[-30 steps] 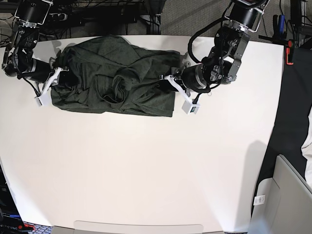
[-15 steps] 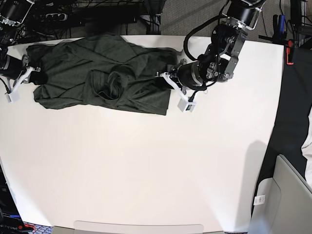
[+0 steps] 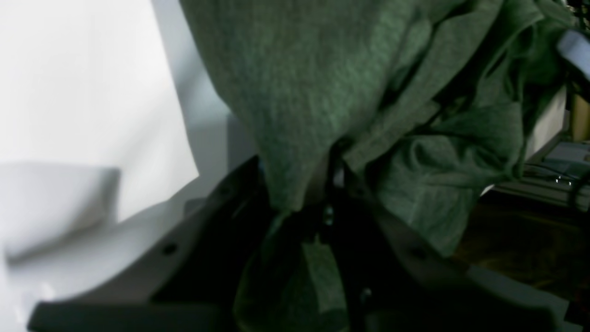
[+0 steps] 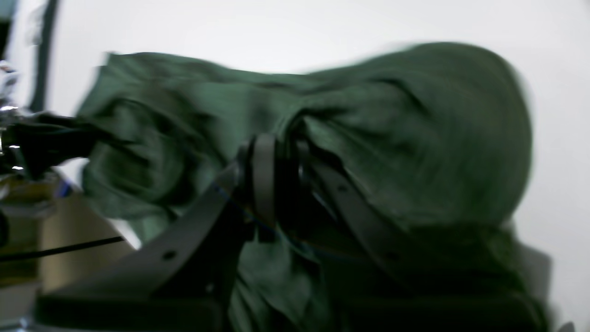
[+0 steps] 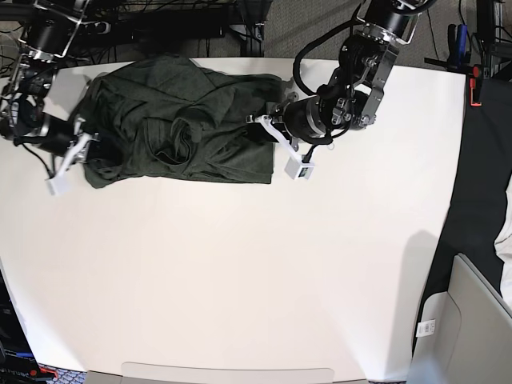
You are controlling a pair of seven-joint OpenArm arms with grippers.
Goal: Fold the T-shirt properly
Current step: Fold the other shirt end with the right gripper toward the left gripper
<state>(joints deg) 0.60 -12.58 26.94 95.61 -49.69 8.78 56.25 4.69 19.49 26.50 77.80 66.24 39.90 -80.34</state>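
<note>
We see the T-shirt [image 5: 180,132] bunched along the far side of the desk [image 5: 240,272], long axis running side to side between us: the left gripper [image 5: 276,132] and the right gripper [image 5: 86,144] each clamp cloth at opposite ends.

**A robotics lab bench, seen from overhead**

Here's a lab setup, no mistaking it: a big plain white surface [image 5: 240,280] fills the frame, with two black robot arms mounted at its far edge, one at upper left [image 5: 36,72], one at upper right [image 5: 360,72]. Cables [image 5: 160,24] tangle along the top edge over grey carpet [image 5: 320,24]. Tools with red and blue handles [image 5: 468,56] sit at upper right.
</note>
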